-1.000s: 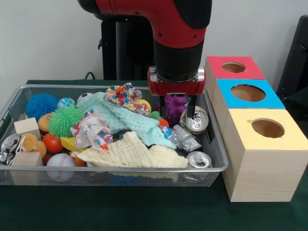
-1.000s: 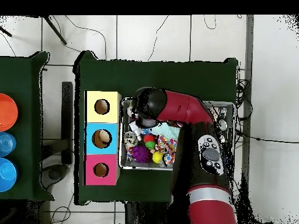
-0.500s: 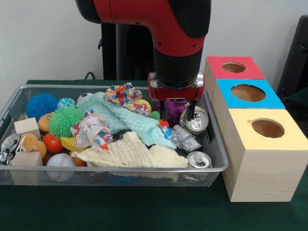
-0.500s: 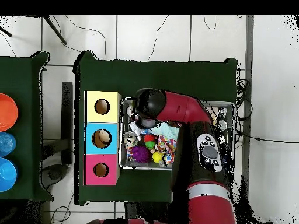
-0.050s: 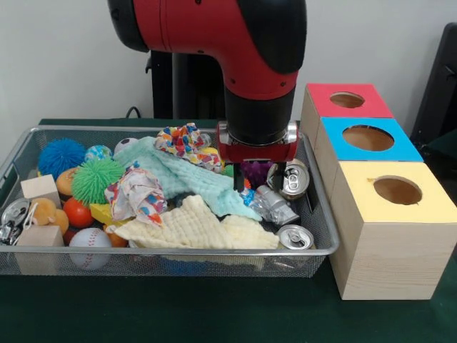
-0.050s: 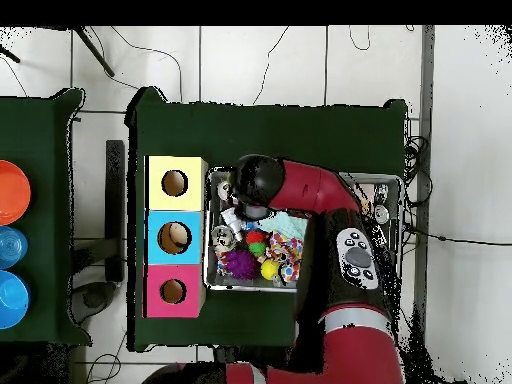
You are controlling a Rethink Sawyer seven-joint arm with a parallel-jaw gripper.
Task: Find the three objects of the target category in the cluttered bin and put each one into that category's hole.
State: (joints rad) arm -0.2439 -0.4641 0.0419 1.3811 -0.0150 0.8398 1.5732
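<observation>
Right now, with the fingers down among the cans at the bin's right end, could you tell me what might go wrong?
1. The gripper straddles clutter: the crumpled clear plastic, the upright can and the teal cloth sit close together, so closing could catch cloth along with a can.
2. The purple toy lies right behind the fingers and could be nudged or pinched.
3. Another can leans at the bin rim; dragging cloth might tip it out.

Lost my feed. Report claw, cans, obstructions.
Claw open, low over the bin, empty. Upright can beside one finger; crumpled clear plastic just below. Teal cloth crowds the other finger.
</observation>
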